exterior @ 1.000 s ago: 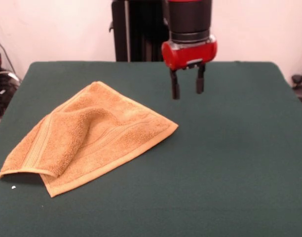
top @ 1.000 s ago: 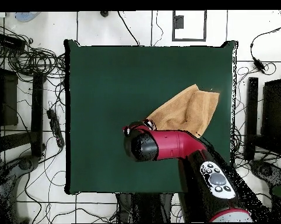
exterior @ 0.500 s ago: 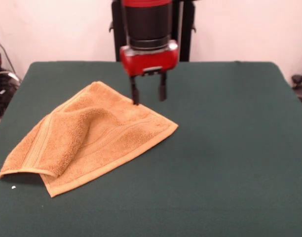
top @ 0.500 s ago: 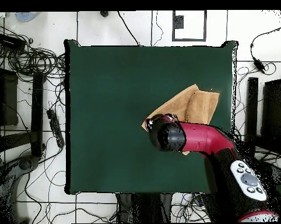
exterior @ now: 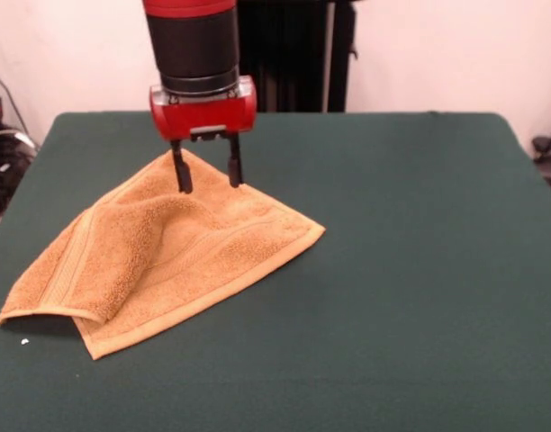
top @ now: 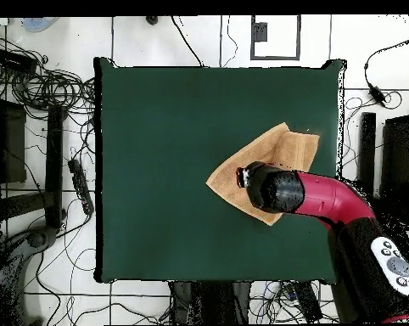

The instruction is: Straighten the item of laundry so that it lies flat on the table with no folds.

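- Towel (exterior: 167, 256): golden-tan terry cloth, lying on the table (exterior: 420, 270) toward the left side in the front view; in the overhead view (top: 271, 161) it is sitting right of the table's centre, near the right edge.
- Towel's condition: not lying flat. One corner portion is folding over the rest, forming a raised hump at the left in the front view, with woven band stripes showing along the folded flap and along the lower edge.
- Towel's outline: one corner is pointing right toward the table's middle in the front view, another is pointing toward the far side, beneath the gripper.
- Gripper (exterior: 206, 171): red body with two dark fingers (exterior: 181, 174) pointing straight down, standing apart with a clear gap between them and gripping nothing.
- Gripper's place relative to the towel: hanging over the towel's far corner in the front view, fingertips well above the cloth; they are not touching it.
- Arm (top: 327, 199): red and black, reaching in the overhead view from the lower right and covering part of the towel's lower right portion.
- Table: dark green cloth top, much of it lying bare to the right of the towel in the front view.
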